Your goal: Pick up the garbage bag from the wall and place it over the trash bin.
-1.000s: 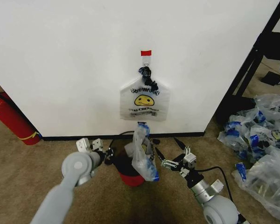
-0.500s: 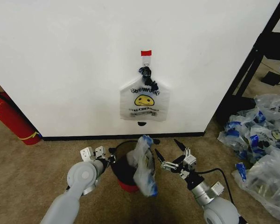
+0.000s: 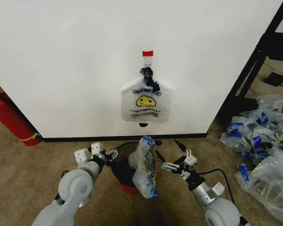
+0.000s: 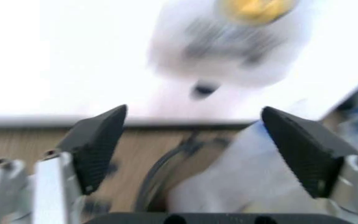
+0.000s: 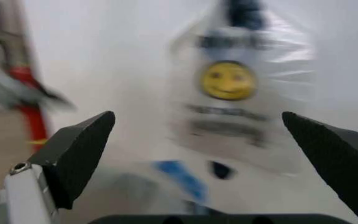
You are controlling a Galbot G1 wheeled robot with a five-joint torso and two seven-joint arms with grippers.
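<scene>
The garbage bag (image 3: 143,168), crinkly whitish plastic with blue patches, hangs over the right rim of the black trash bin (image 3: 122,168) with its red base. The bin stands on the carpet in front of the white wall (image 3: 66,70). My left gripper (image 3: 111,155) is open at the bin's left rim, with nothing between its fingers (image 4: 98,142). My right gripper (image 3: 166,149) is open just right of the bag, apart from it. The left wrist view shows the bag (image 4: 235,186) and the bin's rim (image 4: 157,175) close ahead. The bag's blue top (image 5: 180,181) appears in the right wrist view.
A similar smiley bag (image 3: 145,100) hangs from the hook under red tape (image 3: 147,53) on the wall. A red fire extinguisher (image 3: 12,118) leans at the left. Heaped clear bags with blue labels (image 3: 262,141) lie at the right beside a black frame (image 3: 247,75).
The bag has sunk from upright over the bin to lower on its right rim. My left arm has risen and its gripper has opened. The right gripper has hardly moved.
</scene>
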